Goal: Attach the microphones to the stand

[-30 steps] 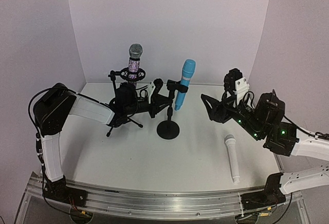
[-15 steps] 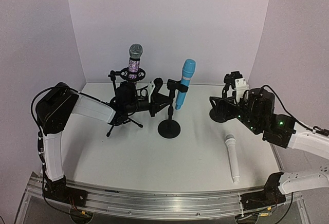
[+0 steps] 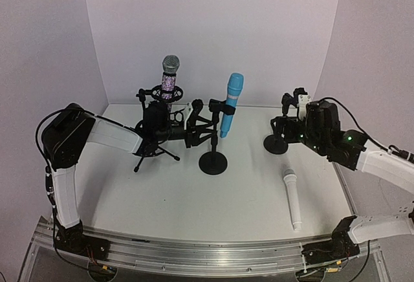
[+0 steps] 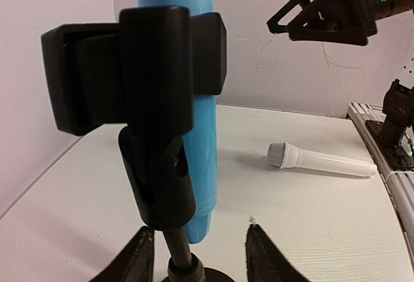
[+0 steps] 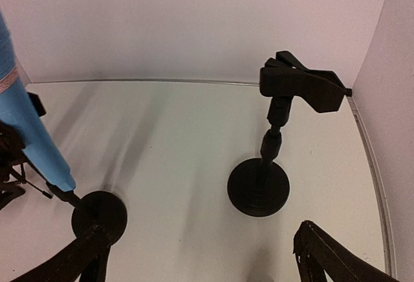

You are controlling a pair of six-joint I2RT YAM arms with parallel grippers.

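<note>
Table (image 3: 162,198) carries three stands.
Tripod stand (image 3: 155,154), back left: glittery microphone (image 3: 169,75) upright in its holder.
Middle stand (image 3: 212,162): light blue microphone (image 3: 230,104) clipped in, slightly tilted.
Right stand (image 5: 259,188): clip empty.
White microphone (image 3: 292,198) lies flat on the table, near right, apart from that stand.
Two of three look done.
Left pincer (image 4: 199,256) released, its fingers either side of the middle stand's pole.
Right pincer (image 5: 200,259) spread wide, holding nothing.

Bare table (image 3: 246,191) lay open around the white microphone (image 3: 293,201) (reachable from above and either side). Farther back, the blue microphone's stand (image 3: 212,163) and the bare stand (image 3: 276,143) flanked a passable gap.
</note>
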